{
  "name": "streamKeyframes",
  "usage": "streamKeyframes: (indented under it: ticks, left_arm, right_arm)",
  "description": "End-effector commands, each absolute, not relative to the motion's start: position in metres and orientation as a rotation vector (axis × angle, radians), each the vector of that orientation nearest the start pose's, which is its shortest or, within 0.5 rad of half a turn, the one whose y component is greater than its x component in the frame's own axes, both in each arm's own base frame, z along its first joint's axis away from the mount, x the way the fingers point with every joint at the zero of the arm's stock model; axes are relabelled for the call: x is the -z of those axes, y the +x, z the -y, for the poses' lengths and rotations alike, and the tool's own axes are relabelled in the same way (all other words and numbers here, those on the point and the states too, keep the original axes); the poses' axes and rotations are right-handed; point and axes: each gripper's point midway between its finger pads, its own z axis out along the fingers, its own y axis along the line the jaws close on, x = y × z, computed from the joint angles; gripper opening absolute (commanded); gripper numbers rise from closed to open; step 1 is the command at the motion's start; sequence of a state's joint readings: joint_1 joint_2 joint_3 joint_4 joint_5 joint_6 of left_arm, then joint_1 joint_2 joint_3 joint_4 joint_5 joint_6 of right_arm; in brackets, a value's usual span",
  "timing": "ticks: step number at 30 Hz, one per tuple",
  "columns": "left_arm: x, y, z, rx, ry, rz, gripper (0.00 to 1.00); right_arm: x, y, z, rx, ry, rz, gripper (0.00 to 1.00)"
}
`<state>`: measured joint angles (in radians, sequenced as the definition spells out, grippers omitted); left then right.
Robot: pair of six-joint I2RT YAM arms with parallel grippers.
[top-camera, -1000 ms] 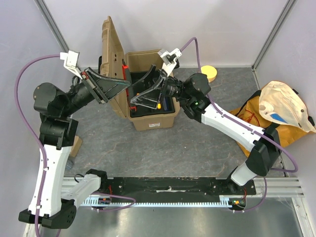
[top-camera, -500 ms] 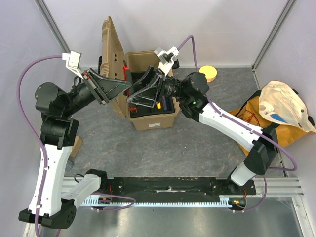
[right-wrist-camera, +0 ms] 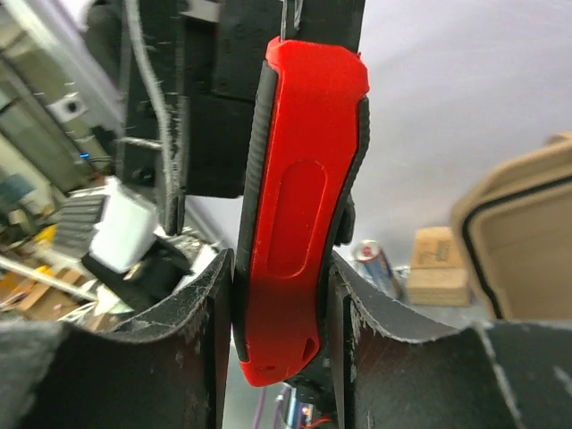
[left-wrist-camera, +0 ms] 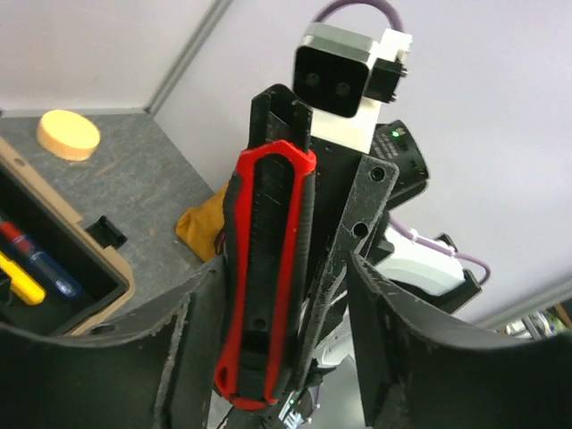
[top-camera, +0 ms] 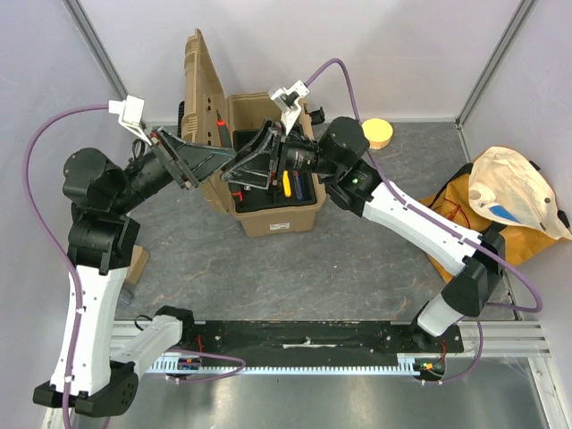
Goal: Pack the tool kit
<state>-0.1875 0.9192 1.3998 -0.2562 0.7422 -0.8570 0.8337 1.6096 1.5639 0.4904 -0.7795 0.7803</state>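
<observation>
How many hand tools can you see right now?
3. A red utility knife is clamped in the right fingers over the open toolbox. A yellow tool and a blue-handled tool lie side by side inside it. Others may be hidden under the arms.

Left gripper (top-camera: pixel 219 161) and right gripper (top-camera: pixel 243 170), red knife (left-wrist-camera: pixel 268 277) between them, crowd the left rim of the toolbox (top-camera: pixel 277 219); its upright lid (top-camera: pixel 198 80) walls the upper left. Desk (top-camera: pixel 295 277) open at centre.

Grey table (top-camera: pixel 313 277) — toolbox (top-camera: pixel 277 219) (open), yellow disc (top-camera: pixel 379 132), bag (top-camera: pixel 458 198)
</observation>
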Motion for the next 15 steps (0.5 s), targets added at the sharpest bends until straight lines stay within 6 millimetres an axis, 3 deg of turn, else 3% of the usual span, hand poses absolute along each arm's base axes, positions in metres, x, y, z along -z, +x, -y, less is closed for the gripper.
streamKeyframes:
  ticks: [1,6,10,15]
  left_arm:
    - [-0.5,0.203,0.163,1.14,0.144,-1.577,0.64]
    - [-0.491,0.212,0.135,0.922,0.039,-1.633,0.66]
    - [-0.488,0.214,0.118,0.81,-0.017,-1.639,0.67]
    - [-0.485,0.214,0.108,0.752,-0.05,-1.644,0.67]
  right_arm:
    - [-0.462,0.235,-0.425,-1.486,-0.738,-1.412,0.15]
    - [-0.423,0.282,-0.406,-1.196,-0.566,-1.597,0.15]
    - [-0.374,0.32,-0.398,-0.987,-0.452,-1.763,0.15]
    - [-0.32,0.356,-0.404,-0.818,-0.386,-1.889,0.15]
